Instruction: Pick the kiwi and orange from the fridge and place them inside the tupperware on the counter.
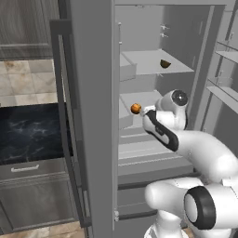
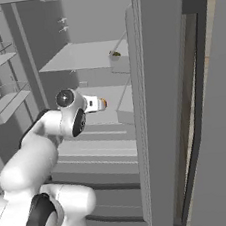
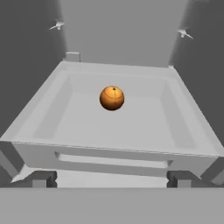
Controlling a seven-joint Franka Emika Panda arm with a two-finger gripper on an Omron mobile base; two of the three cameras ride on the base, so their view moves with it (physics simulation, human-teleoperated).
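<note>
At the far left of the left base view, the black marbled stone counter (image 1: 28, 132) is lying over dark grey wood-grain cabinets (image 1: 35, 195) with a silver handle, under a strip of beige tiled wall (image 1: 25, 81). Just right of it, the tall grey fridge (image 1: 93, 116) is standing open, its door edge and long dark bar handle (image 1: 65, 121) running down the middle left of the frame. Inside, toward the centre, the small round bright orange ball (image 1: 135, 108) is sitting on a pale grey middle shelf (image 1: 144, 100), and the two-finger gripper (image 1: 143, 111) of the white arm is hovering just beside it, reaching in from the lower right. Higher up and further right, the small dark brownish-green kiwi (image 1: 165, 63) is resting on the upper shelf (image 1: 155, 60), well apart from the orange. In the right base view, the arm is rising from the lower left, the gripper (image 2: 100, 104) is pointing right at the orange (image 2: 103, 103) in the centre, and the kiwi (image 2: 115, 54) is showing above it. In the hand view, the dark fingertips (image 3: 41, 178) are standing wide apart at the bottom corners, holding nothing, while the orange (image 3: 112, 97) is sitting in the middle of the shallow pale grey shelf tray (image 3: 48, 109), beyond its front rim and clear of both fingers.
</note>
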